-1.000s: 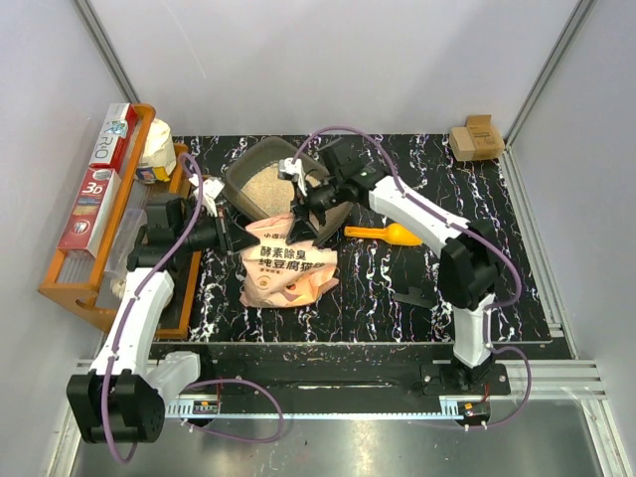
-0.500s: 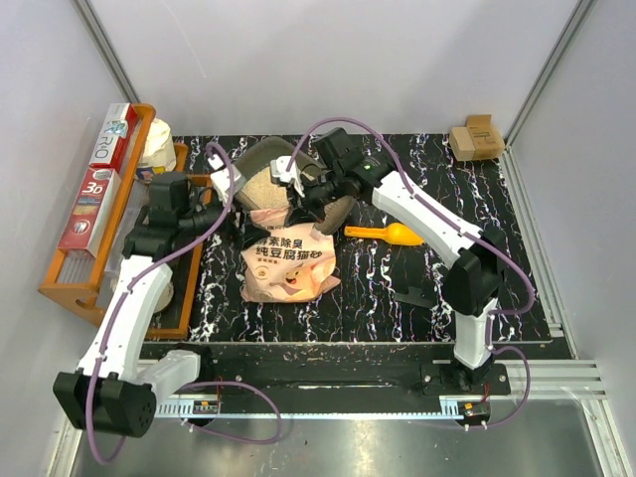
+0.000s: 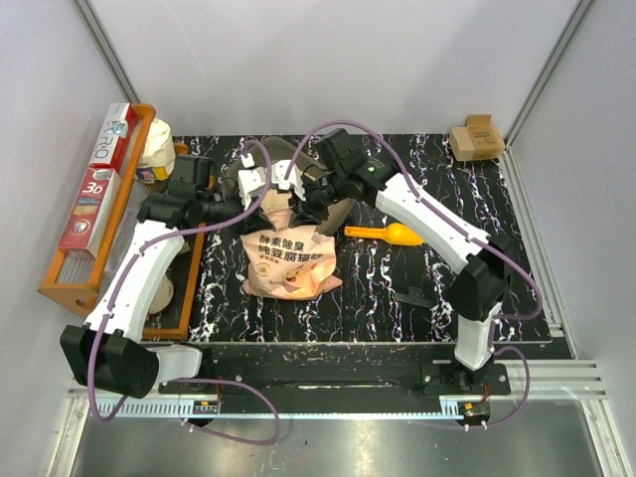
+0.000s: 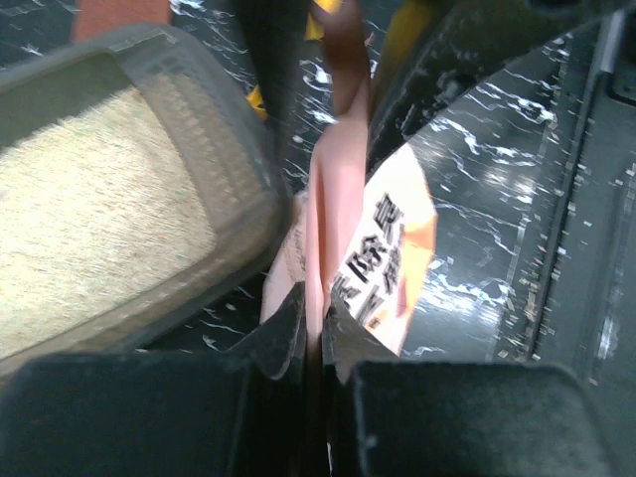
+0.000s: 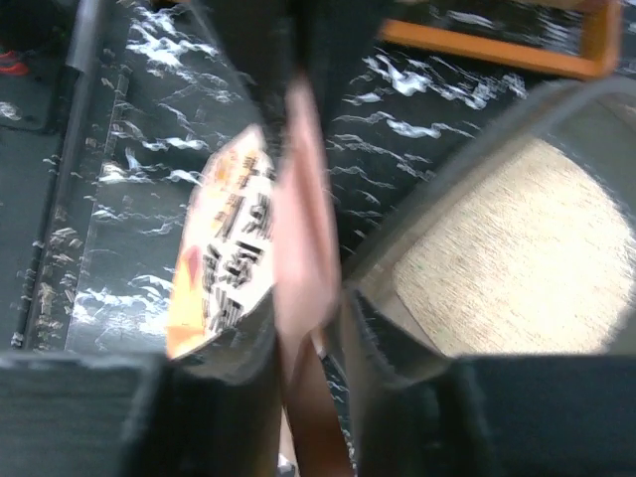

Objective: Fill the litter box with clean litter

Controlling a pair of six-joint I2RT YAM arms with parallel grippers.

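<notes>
Grip status: left gripper clamps the top edge of the pink bag; right gripper is opening around it. Litter box, holding clean litter, lies just beyond both grippers, roughly equally near to each.

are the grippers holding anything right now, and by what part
Only the left gripper holds the pink bag. The left gripper pinches its thin top edge, at the end nearest the litter box.
</notes>
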